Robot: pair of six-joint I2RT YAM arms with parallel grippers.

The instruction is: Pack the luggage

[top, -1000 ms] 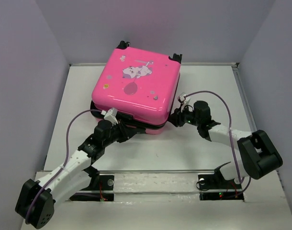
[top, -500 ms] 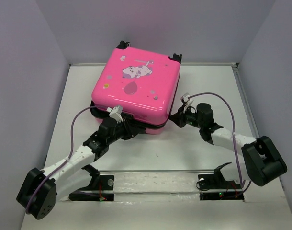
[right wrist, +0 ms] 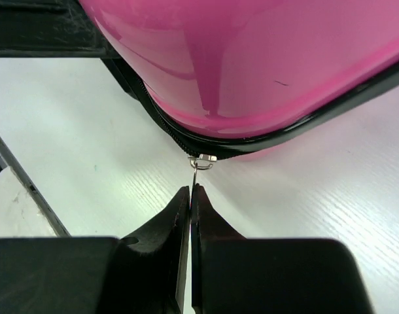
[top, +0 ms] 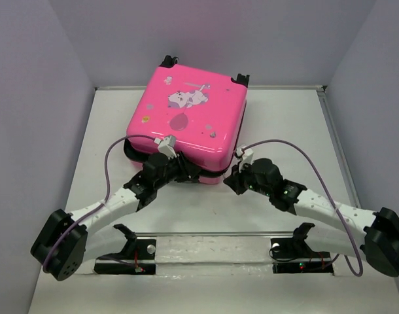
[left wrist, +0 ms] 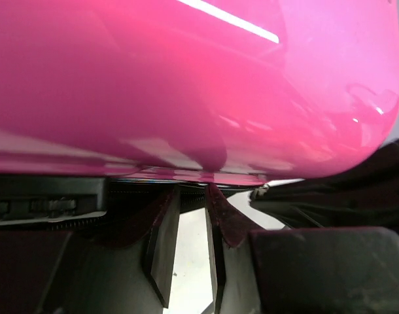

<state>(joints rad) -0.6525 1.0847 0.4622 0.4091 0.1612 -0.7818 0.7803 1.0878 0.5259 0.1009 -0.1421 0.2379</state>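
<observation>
1. Luggage point(top: 186, 121): a hot-pink hard-shell case lies flat on the table, lid upward. It sits just beyond the tips of both grippers, with its near edge against them.
2. The lid is down on the lower half, so whatever is inside is hidden. A white cartoon animal point(top: 184, 98) and a balloon are printed on the lid, well beyond the jaws.
3. A black zipper band point(right wrist: 265, 140) runs round the seam. It curves past directly ahead of the right jaws at the case's near right corner.
4. The right gripper point(right wrist: 190, 190) has its jaws pressed together. They pinch the thin metal zipper pull point(right wrist: 198, 171), which hangs from the slider straight ahead of the tips.
5. The left gripper point(left wrist: 191, 190) has its jaws slightly apart, and bare table shows through the narrow gap. The tips sit under the pink lid's rim at the seam, on the near side, right of its middle, with nothing between them.
6. Two small black wheels point(top: 168, 60) stick out at the far edge, on the side away from both jaws.
7. The table point(top: 284, 124) is white and spreads beneath and beside both jaws.
8. Plain pale walls point(top: 219, 39) close in the table behind and at both sides.
9. A purple cable point(top: 114, 154) loops along each arm.
</observation>
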